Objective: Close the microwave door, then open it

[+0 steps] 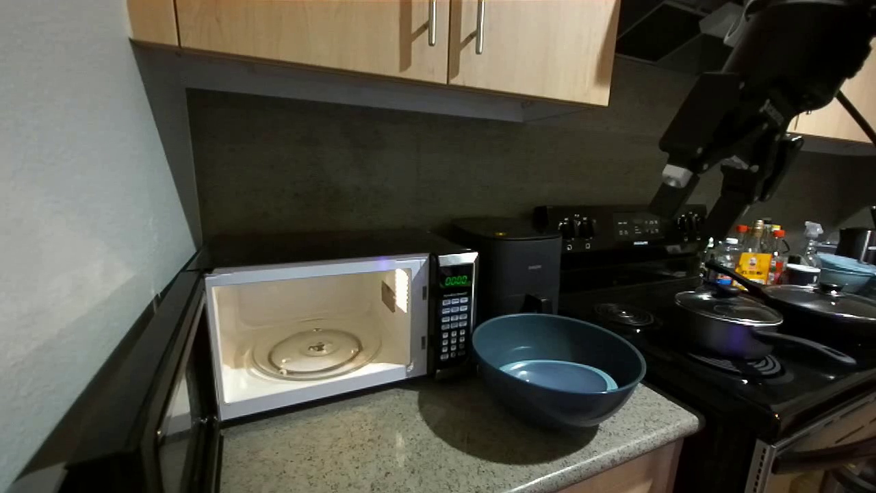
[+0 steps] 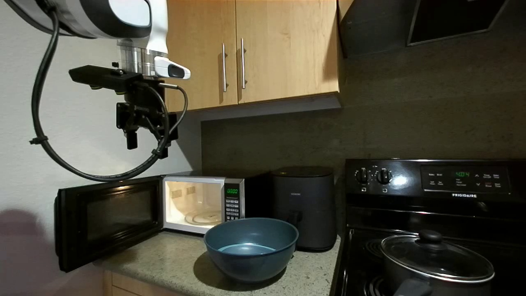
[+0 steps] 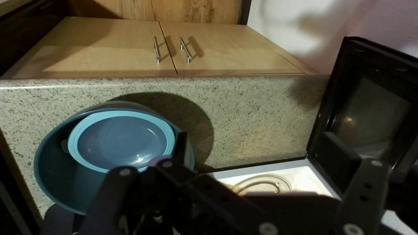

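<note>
Wide rectangular black-framed microwave door (image 2: 119,213) with dark window stands open, in exterior view at nine o'clock from boxy silver-and-black microwave (image 2: 204,199) on speckled grey worktop (image 2: 172,255). Black two-fingered end effector (image 2: 147,146), fingers parted, hangs at one o'clock from door. Tall rounded dark-grey appliance (image 2: 304,205): three o'clock from microwave.

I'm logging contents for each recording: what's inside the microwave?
A round glass turntable and a brightly lit side wall show inside the microwave. Its top hides its ceiling; in the wrist view, the end effector covers much of the turntable.
</note>
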`<state>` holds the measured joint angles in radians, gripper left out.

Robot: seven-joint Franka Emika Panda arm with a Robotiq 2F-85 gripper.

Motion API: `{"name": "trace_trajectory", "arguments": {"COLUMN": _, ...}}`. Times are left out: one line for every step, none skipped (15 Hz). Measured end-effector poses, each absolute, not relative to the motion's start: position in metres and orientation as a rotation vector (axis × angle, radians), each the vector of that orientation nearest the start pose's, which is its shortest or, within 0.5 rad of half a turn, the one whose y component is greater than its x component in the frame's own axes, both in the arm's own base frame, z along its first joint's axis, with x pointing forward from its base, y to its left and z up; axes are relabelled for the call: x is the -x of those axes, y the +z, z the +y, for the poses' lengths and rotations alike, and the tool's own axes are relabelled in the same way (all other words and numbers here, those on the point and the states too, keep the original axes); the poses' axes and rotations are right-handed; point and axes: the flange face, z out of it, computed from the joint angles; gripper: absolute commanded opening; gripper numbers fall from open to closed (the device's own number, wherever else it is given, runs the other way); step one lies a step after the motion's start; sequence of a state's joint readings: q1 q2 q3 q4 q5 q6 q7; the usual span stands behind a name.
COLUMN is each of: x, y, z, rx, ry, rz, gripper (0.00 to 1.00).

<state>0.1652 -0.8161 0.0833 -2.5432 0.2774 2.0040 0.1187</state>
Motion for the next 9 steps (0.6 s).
{"name": "trace_trajectory", "arguments": {"x": -0.318, "y": 0.552, "z": 0.106, "rx": 2.878, "ry": -0.340, "rz": -0.058, "gripper": 1.00}}
{"name": "trace_trajectory", "arguments": {"x": -0.316, "y": 0.550, "z": 0.114, "rx": 2.888, "ry": -0.334, "rz": -0.086, "gripper": 1.00}}
{"name": "trace_trajectory", "arguments": {"x": -0.314, "y": 0.547, "z": 0.126, "rx": 2.902, "ry": -0.326, "rz": -0.129, "gripper": 1.00}}
{"name": "trace_trajectory", "arguments": {"x": -0.310, "y": 0.544, "z": 0.141, "rx": 2.916, "ry": -0.318, "rz": -0.182, "gripper": 1.00}}
{"name": "trace_trajectory", "arguments": {"x": -0.306, "y": 0.540, "z": 0.158, "rx": 2.928, "ry": -0.309, "rz": -0.248, "gripper": 1.00}}
{"name": "trace_trajectory", "arguments": {"x": -0.300, "y": 0.538, "z": 0.176, "rx": 2.936, "ry": -0.302, "rz": -0.318, "gripper": 1.00}}
{"name": "trace_trajectory", "arguments": {"x": -0.294, "y": 0.536, "z": 0.195, "rx": 2.940, "ry": -0.299, "rz": -0.396, "gripper": 1.00}}
{"name": "trace_trajectory", "arguments": {"x": -0.287, "y": 0.535, "z": 0.214, "rx": 2.937, "ry": -0.303, "rz": -0.476, "gripper": 1.00}}
{"name": "trace_trajectory", "arguments": {"x": -0.281, "y": 0.534, "z": 0.231, "rx": 2.923, "ry": -0.310, "rz": -0.553, "gripper": 1.00}}
